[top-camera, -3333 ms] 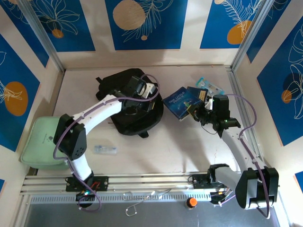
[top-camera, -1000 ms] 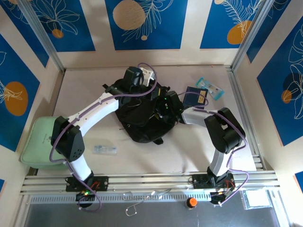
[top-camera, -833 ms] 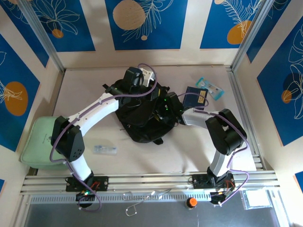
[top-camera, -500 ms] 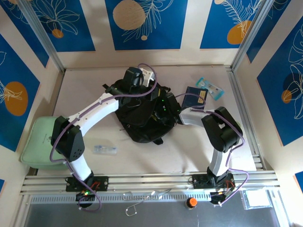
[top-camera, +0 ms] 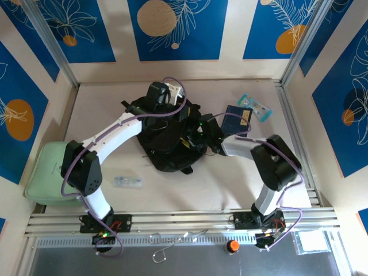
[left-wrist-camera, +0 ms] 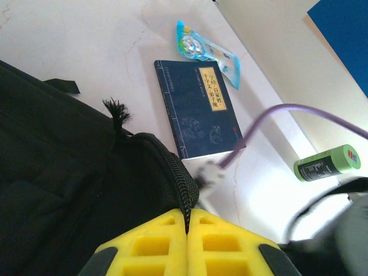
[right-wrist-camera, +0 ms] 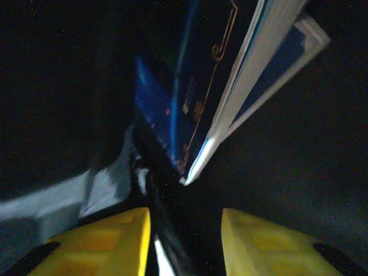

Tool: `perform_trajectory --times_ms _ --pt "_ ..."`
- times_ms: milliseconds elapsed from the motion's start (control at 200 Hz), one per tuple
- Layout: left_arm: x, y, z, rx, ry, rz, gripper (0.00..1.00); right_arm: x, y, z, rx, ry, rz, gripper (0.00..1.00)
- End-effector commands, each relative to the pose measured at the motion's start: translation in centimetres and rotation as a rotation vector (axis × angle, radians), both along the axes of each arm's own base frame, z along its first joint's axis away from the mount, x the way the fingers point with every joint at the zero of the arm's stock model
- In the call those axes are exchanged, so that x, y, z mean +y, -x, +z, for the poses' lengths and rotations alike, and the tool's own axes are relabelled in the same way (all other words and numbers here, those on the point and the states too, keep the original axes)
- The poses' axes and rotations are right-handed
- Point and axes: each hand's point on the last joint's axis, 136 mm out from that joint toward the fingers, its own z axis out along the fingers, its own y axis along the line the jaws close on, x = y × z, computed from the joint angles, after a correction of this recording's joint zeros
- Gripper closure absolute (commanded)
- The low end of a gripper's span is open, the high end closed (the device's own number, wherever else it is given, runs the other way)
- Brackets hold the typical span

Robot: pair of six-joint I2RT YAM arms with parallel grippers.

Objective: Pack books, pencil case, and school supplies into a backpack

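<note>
Black backpack slumped at mid-table, mouth turned to the right.

Left arm: up from the near-left base, elbow bent above the mint green case, forearm slanting across to the backpack's far rim. Left gripper clamped on the backpack's zip edge, yellow pads pressed flat together.

Right arm: elbow folded high on the right side, forearm pointing left, wrist sunk into the backpack's mouth. Right gripper with fingers parted. Something dark and white in the gap, too blurred to name.

Inside the backpack, just ahead of those fingertips rather than between them: books, tilted, with a blue cover, gold lines and pale page edges. Dim and smeared, so count unclear.

Flat on the table right of the backpack, near but apart: a navy book with a yellow label. Just beyond its far corner, a blue packet. Farther right, a green tube lying on its side, a blurred purple cable arching above it. Near the left arm's elbow, a small clear item, too small to make out.
</note>
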Motion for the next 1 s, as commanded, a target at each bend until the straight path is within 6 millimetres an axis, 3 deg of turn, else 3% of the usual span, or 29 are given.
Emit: perform_trajectory --times_ms 0,120,155,280,420,755,995 --pt "0.0 -0.3 -0.2 -0.003 0.017 0.007 1.0 -2.7 2.1 1.5 -0.047 0.074 -0.009 0.57" --pt "0.2 0.0 -1.5 0.022 0.012 0.008 0.98 -7.0 3.7 1.6 -0.093 0.214 -0.079 0.5" --pt "0.2 0.3 -1.8 0.031 0.013 0.004 0.9 -8.3 4.0 1.3 -0.099 0.262 -0.102 0.48" --pt "1.0 1.0 -3.1 0.044 0.006 0.023 0.51 -13.5 4.8 0.8 -0.098 0.405 -0.214 0.42" --pt "3.2 1.1 -5.2 0.078 0.014 0.106 0.31 -17.7 5.1 1.4 -0.122 0.502 -0.309 0.35" --pt "9.3 0.4 -15.2 0.325 -0.065 0.334 0.27 -19.7 2.0 3.0 -0.152 0.532 -0.276 0.22" --pt "14.3 -1.9 -19.0 0.389 -0.108 0.473 0.27 -19.8 -3.1 2.4 -0.11 0.528 -0.226 0.18"
